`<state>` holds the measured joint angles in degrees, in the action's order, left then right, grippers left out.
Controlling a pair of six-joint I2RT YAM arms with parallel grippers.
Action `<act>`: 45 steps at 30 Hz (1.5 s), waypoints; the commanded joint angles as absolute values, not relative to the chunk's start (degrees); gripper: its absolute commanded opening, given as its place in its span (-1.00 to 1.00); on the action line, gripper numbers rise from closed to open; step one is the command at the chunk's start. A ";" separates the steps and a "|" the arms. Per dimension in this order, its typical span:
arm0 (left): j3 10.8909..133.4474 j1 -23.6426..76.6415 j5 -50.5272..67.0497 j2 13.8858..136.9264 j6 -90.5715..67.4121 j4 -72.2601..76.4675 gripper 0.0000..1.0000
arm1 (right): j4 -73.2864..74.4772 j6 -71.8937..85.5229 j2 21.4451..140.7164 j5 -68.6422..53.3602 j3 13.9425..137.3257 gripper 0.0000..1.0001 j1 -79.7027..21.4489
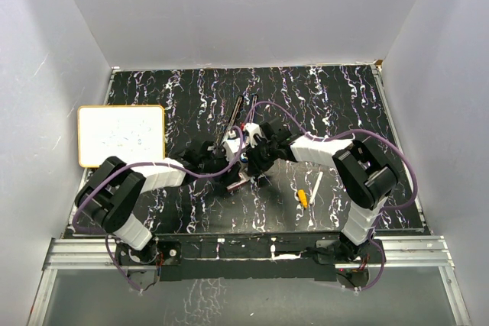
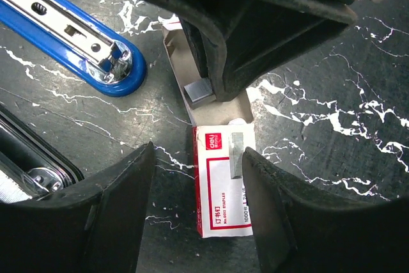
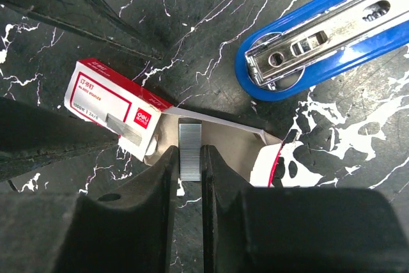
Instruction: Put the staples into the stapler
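Staples box (image 3: 108, 103) sits at left in the right wrist view, tray (image 3: 227, 148) slid out, left gripper (image 2: 198, 151) spread astride it, not clamping. At centre the right gripper (image 3: 190, 158) pinches a strip of staples (image 3: 190, 133). Upper right, the blue stapler (image 3: 319, 49) lies open, apparently not yet loaded.

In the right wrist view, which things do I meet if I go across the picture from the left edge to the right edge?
Red-and-white staples box → strip of staples, gripped in the right tool → blue stapler, lying open. The box's tan tray overlaps the strip, so I leave it out.
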<state>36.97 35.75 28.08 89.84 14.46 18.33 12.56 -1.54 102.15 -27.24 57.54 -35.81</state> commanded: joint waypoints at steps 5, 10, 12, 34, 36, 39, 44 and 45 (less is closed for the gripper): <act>36.78 35.73 28.57 90.45 14.59 20.64 0.13 | 10.20 -0.49 101.02 -30.52 59.40 -0.82 -34.53; 36.28 35.64 31.06 88.98 15.77 19.97 0.18 | 10.41 -0.67 100.37 -32.82 59.84 -0.82 -32.48; 36.56 35.33 32.48 87.87 16.50 19.07 0.21 | 10.96 -2.37 98.13 -33.48 59.85 -0.82 -32.25; 46.99 17.21 54.44 73.52 23.89 -8.64 0.38 | 27.32 -55.24 96.08 -40.62 62.86 -0.79 -31.71; 47.85 16.44 53.32 73.32 22.58 -8.00 0.38 | 27.93 -57.17 96.65 -40.87 63.36 -0.78 -32.05; 48.70 15.63 51.68 73.60 20.95 -7.11 0.38 | 27.84 -57.67 97.04 -40.75 63.73 -0.78 -32.81; 48.79 14.74 49.50 74.00 19.31 -5.29 0.38 | 28.41 -58.23 98.44 -39.24 64.75 -0.76 -34.14; 48.79 14.48 49.00 74.01 18.99 -5.06 0.38 | 28.28 -58.12 98.78 -39.06 64.89 -0.76 -34.45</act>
